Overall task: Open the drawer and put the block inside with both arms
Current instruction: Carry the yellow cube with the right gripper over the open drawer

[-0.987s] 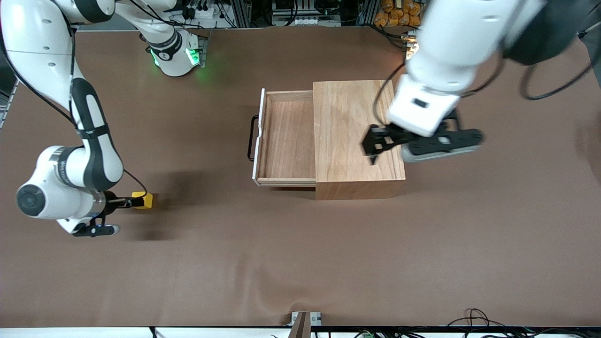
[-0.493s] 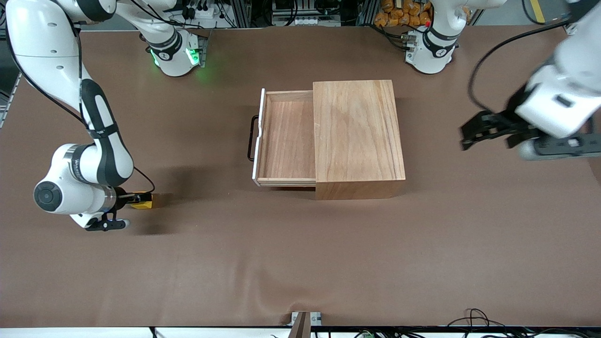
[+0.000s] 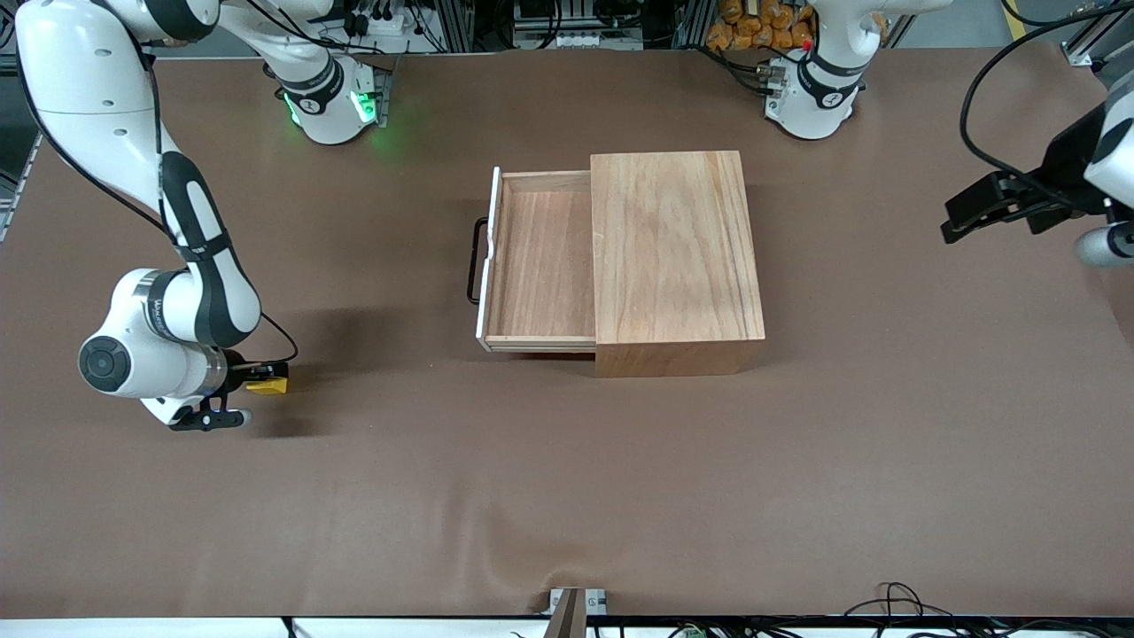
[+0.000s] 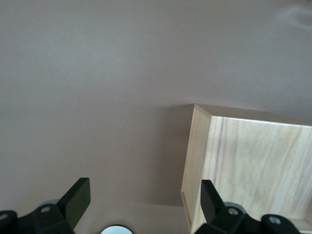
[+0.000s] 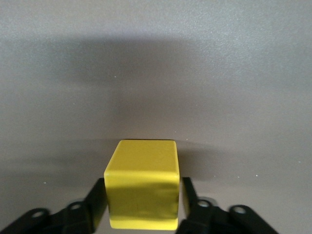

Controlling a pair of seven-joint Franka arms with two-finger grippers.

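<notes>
Two arms are sharing the brown table [image 3: 567, 496], and we are reading the front view from its left side to its right. Toward the right arm's end of the table, nearer the camera-side edge than the box, we are seeing the right gripper [image 3: 261, 377] reaching low over the surface with its fingers [image 5: 190, 200] closing on the two sides of the yellow block [image 3: 267, 385]; the right wrist view is showing the pads not yet pressing against the cube's faces. Whether the block is resting on the surface or just off it, we cannot tell. Near the middle of the table the wooden box [image 3: 675, 257] is sitting flat, and the drawer [image 3: 540, 266] is standing pulled out toward the right arm's end, its white front and black wire handle [image 3: 477, 261] leading and its tray bare. At the left arm's end, the left gripper [image 3: 966, 217] is hanging over the table, well apart from the box, with its jaws spread wide and grasping nothing.
</notes>
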